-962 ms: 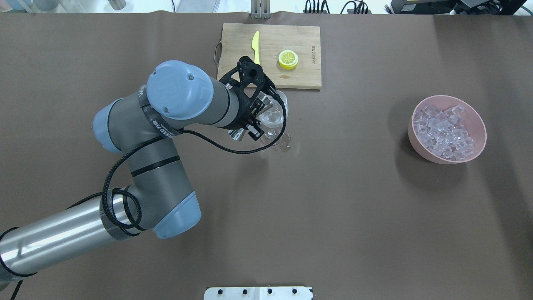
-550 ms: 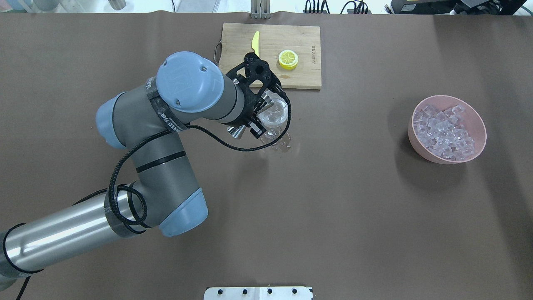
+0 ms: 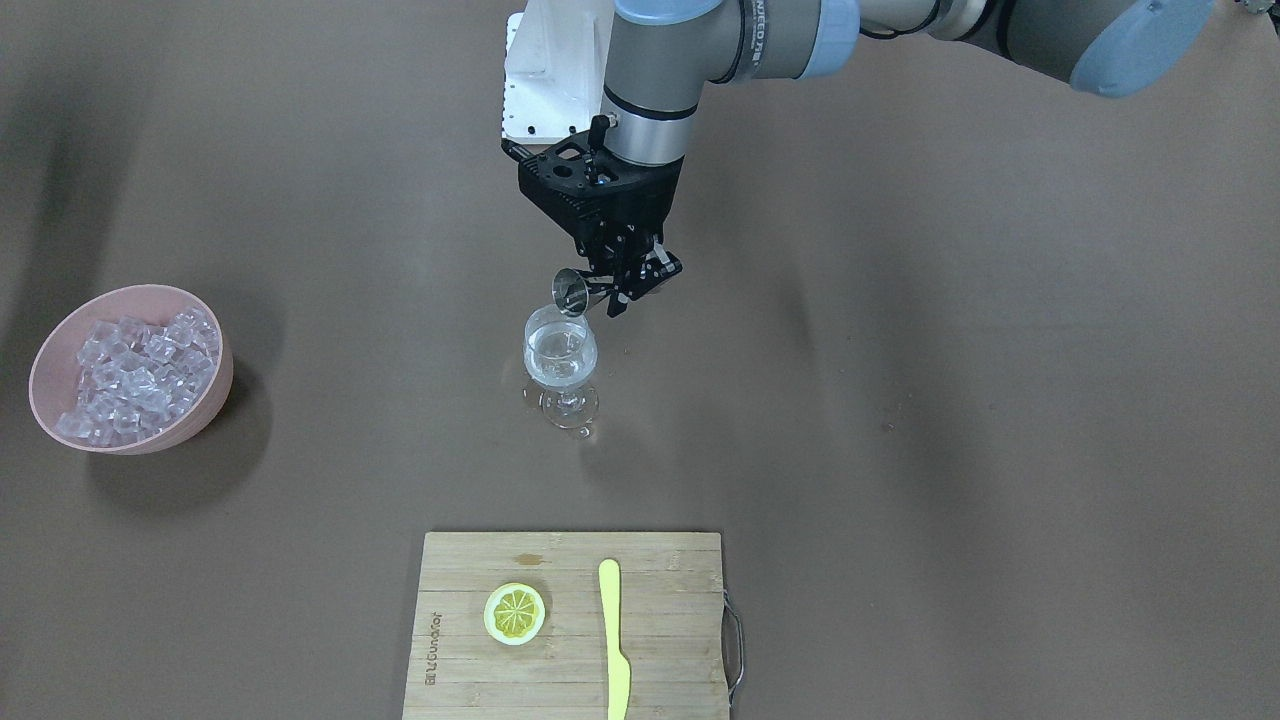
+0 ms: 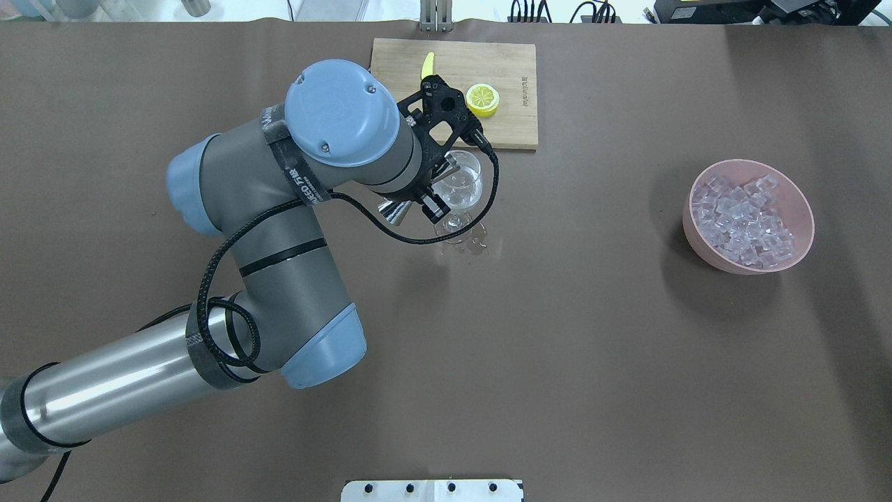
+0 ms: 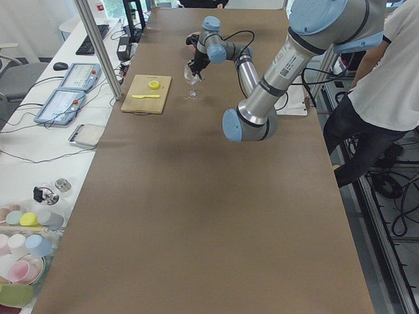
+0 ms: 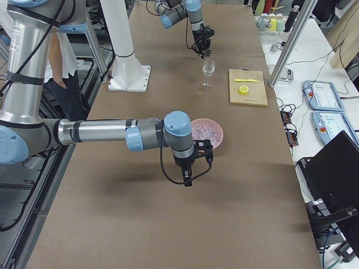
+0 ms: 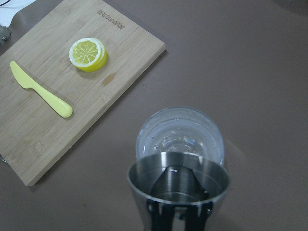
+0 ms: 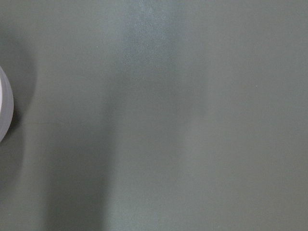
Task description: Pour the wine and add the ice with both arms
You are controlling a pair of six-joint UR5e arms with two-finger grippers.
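Note:
My left gripper is shut on a small steel jigger, tipped with its mouth over the rim of a stemmed wine glass. The glass holds a little clear wine. In the left wrist view the jigger sits just before the glass. The ice fills a pink bowl at the right. My right gripper shows only in the exterior right view, low over the table beside the bowl; I cannot tell whether it is open or shut.
A wooden cutting board lies beyond the glass with a lemon half and a yellow plastic knife on it. The white base mount is at the robot's side. A person stands by the table.
My left arm has swung its elbow and wrist to the right and farther over the board. The jigger has stayed held at the glass rim.

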